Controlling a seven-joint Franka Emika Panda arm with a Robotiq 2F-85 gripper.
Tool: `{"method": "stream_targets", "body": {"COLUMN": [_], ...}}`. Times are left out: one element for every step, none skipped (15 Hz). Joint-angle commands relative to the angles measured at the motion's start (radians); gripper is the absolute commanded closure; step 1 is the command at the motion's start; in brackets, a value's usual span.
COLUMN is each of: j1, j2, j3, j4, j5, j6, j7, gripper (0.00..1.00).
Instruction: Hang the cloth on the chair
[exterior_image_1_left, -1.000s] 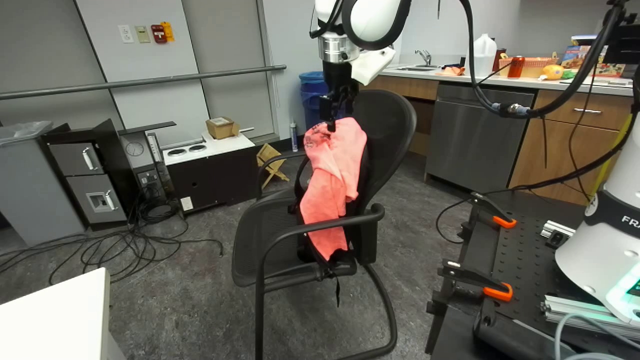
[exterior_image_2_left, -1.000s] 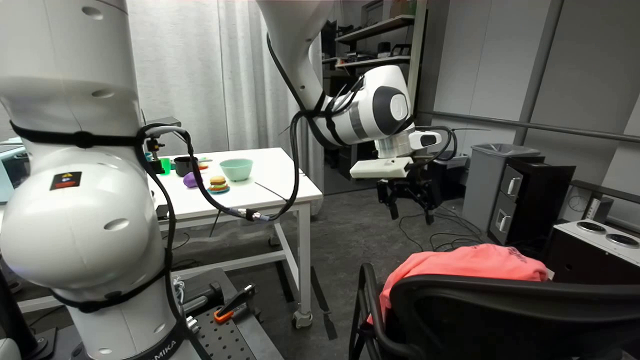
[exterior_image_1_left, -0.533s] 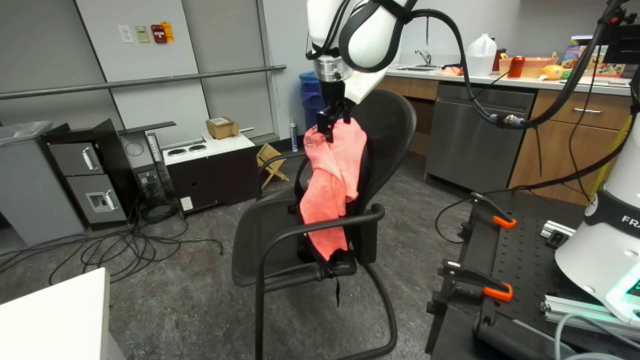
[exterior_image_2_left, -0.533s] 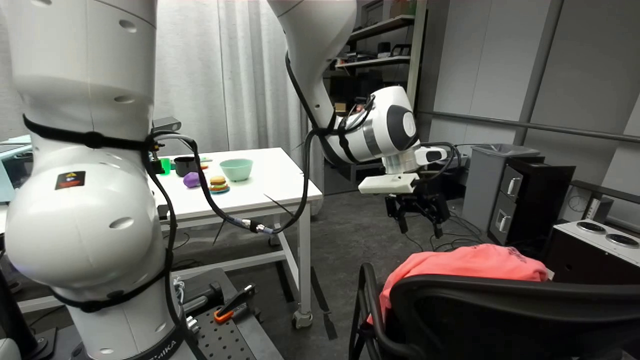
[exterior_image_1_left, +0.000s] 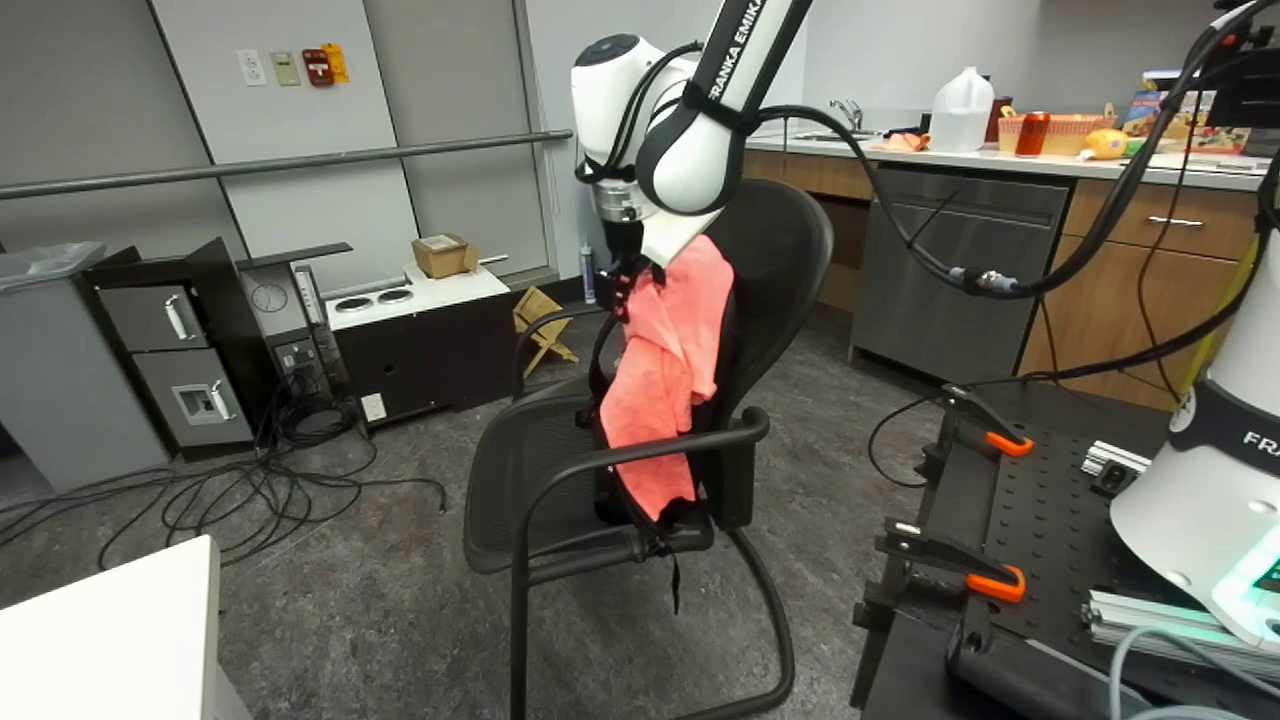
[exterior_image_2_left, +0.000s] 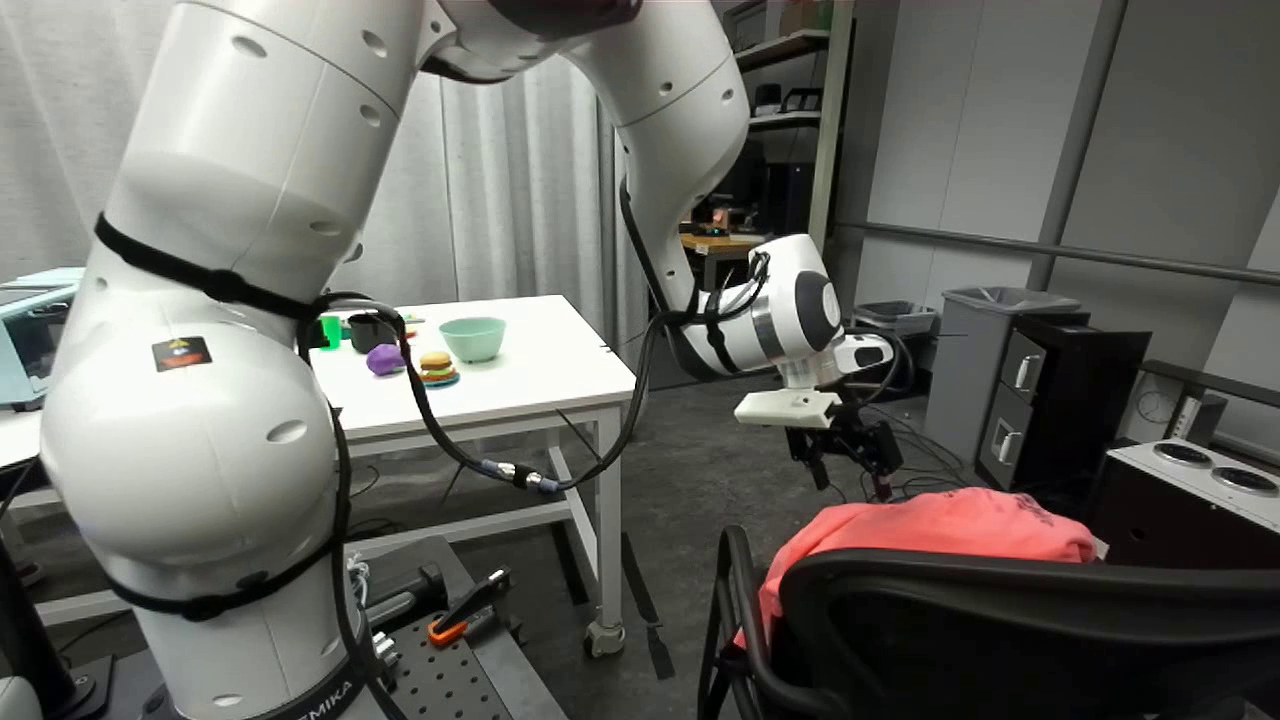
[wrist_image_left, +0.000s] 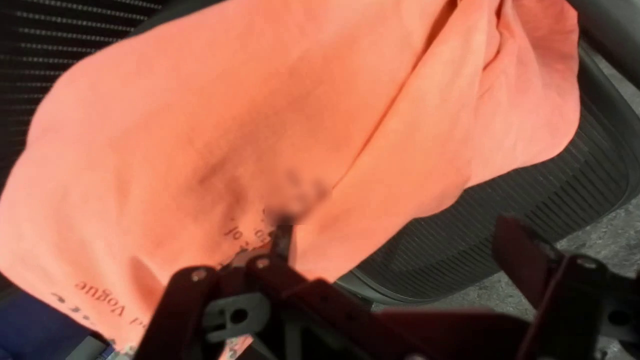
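In an exterior view the end effector (exterior_image_2_left: 853, 486) has dropped towards five o'clock within the last second, its jaws parted, and now hangs at ten o'clock from the cloth (exterior_image_2_left: 930, 525). The cloth has not stirred; it shows beyond the top rail of the chair (exterior_image_2_left: 1000, 630), so the drop reads as an approach to take hold of it, with hanging likely still to come. At nine o'clock the white surface (exterior_image_2_left: 555, 350) carries a mint bowl (exterior_image_2_left: 472, 340), a toy burger (exterior_image_2_left: 437, 366) and a purple item (exterior_image_2_left: 384, 360); at three stands a grey bin (exterior_image_2_left: 965, 380).

In an exterior view the backrest (exterior_image_1_left: 785, 270) has the cloth down its front, passing behind the near armrest (exterior_image_1_left: 710, 437); I see no part going over the top. The same move runs towards seven o'clock here, leaving the end effector at the cloth's eleven. Tangled cables (exterior_image_1_left: 308, 420) lie at nine o'clock.

In the wrist view the fingers (wrist_image_left: 518, 250) stand wide apart with nothing gripped: one at seven o'clock, in front of the cloth, the other at four, by the seat (wrist_image_left: 422, 260). Contact is too blurred to tell.
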Motion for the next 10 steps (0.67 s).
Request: {"method": "stream_targets", "body": {"j1": [0.060, 0.070, 0.077, 0.084, 0.089, 0.094, 0.099, 0.102, 0.106, 0.110], "j2": [0.106, 0.126, 0.142, 0.157, 0.167, 0.175, 0.181, 0.181, 0.181, 0.174], "j3": [-0.065, -0.076, -0.085, -0.094, -0.100, -0.107, -0.113, -0.119, -0.127, -0.136], "j4": [0.088, 0.101, 0.111, 0.120, 0.128, 0.133, 0.138, 0.140, 0.142, 0.142], "j5": [0.002, 0.005, 0.009, 0.013, 0.017, 0.020, 0.021, 0.023, 0.021, 0.018], "j6": [0.015, 0.014, 0.015, 0.015, 0.015, 0.015, 0.015, 0.013, 0.012, 0.010], "j7": [0.039, 0.043, 0.046, 0.049, 0.048, 0.048, 0.047, 0.045, 0.046, 0.046], "gripper": [0.00, 0.00, 0.00, 0.25, 0.26, 0.34, 0.42, 0.51, 0.58, 0.67]}}
